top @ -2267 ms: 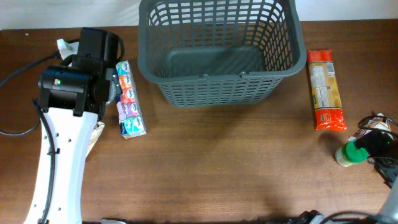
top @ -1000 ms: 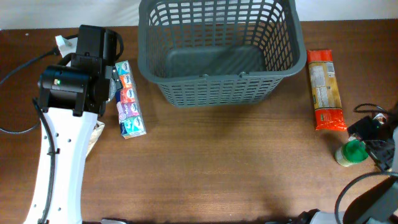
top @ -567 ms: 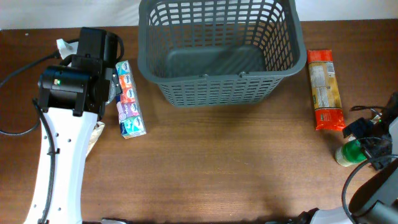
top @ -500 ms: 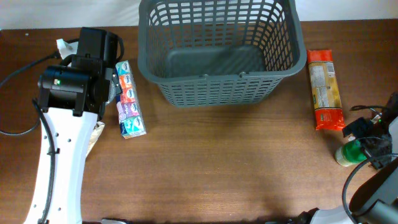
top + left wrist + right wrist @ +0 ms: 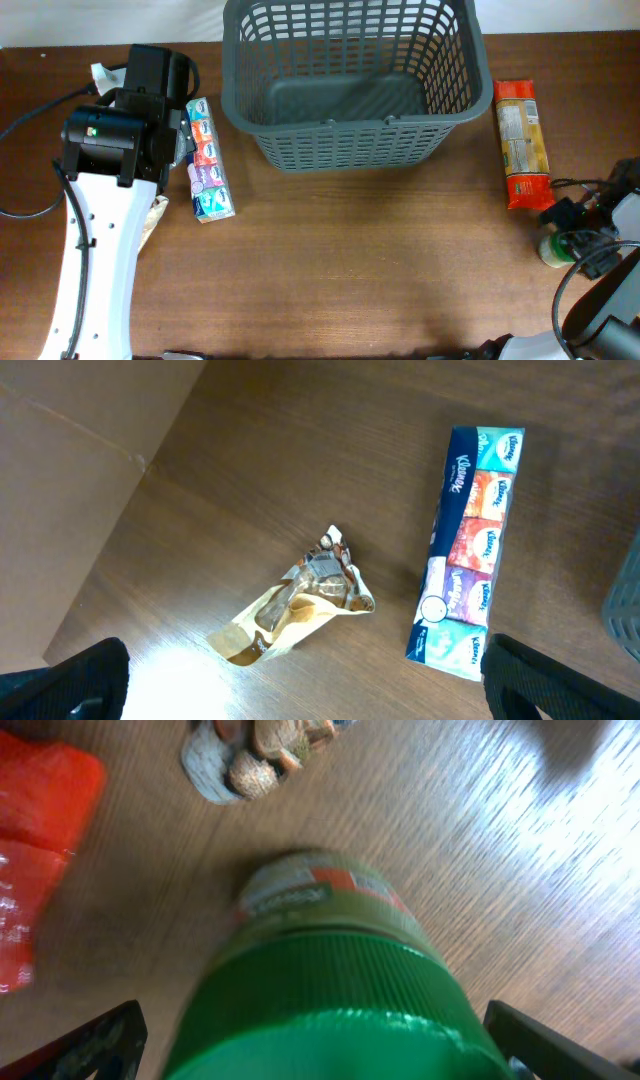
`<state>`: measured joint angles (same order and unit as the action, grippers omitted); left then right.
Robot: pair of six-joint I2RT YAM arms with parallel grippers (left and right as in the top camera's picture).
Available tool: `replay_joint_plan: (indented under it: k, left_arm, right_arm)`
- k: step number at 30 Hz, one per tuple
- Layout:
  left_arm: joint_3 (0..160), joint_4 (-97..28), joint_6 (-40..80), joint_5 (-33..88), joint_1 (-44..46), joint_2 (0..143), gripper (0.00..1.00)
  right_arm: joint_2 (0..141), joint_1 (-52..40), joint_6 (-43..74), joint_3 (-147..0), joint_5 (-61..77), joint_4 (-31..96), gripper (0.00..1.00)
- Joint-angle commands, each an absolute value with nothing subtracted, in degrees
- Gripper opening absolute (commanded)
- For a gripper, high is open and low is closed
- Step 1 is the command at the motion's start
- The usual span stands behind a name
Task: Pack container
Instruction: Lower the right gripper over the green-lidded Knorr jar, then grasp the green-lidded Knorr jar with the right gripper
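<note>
The container [image 5: 350, 122], a dark grey lattice basket, stands at the back middle of the table with nothing inside. A jar with a green ribbed cap [image 5: 330, 1005] stands at the right edge; my right gripper [image 5: 320, 1045] is open just above it, one finger on each side of the cap, not touching it. In the overhead view the jar [image 5: 553, 250] is mostly hidden under that gripper [image 5: 578, 228]. My left gripper [image 5: 310, 690] is open over bare wood between a crumpled brown bag [image 5: 300, 605] and a multicolour tissue pack [image 5: 465, 550].
An orange pasta pack [image 5: 522, 143] lies right of the basket, just behind the jar. A small packet of nuts [image 5: 260, 755] lies beyond the jar. The tissue pack [image 5: 208, 160] lies left of the basket, beside the white left arm [image 5: 95, 250].
My right gripper has slid left and come over the green-capped jar, covering most of the cap from above. The left arm and all other objects are unmoved.
</note>
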<state>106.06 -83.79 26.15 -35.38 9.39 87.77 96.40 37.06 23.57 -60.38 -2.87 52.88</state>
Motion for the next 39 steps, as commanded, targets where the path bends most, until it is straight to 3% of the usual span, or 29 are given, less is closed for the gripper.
replay_joint_plan:
  k: [1,39]
  left_arm:
    - [106.0,-84.0,26.0,-35.4,9.1,88.2,1.00]
    - [106.0,-84.9,26.0,-35.4,9.1,88.2,0.99]
  right_arm:
    - [97.0,36.8,22.8,-58.9,-2.6,51.8,0.99]
    - [97.1,38.4,21.9,-58.8,-1.9,47.5,0.98]
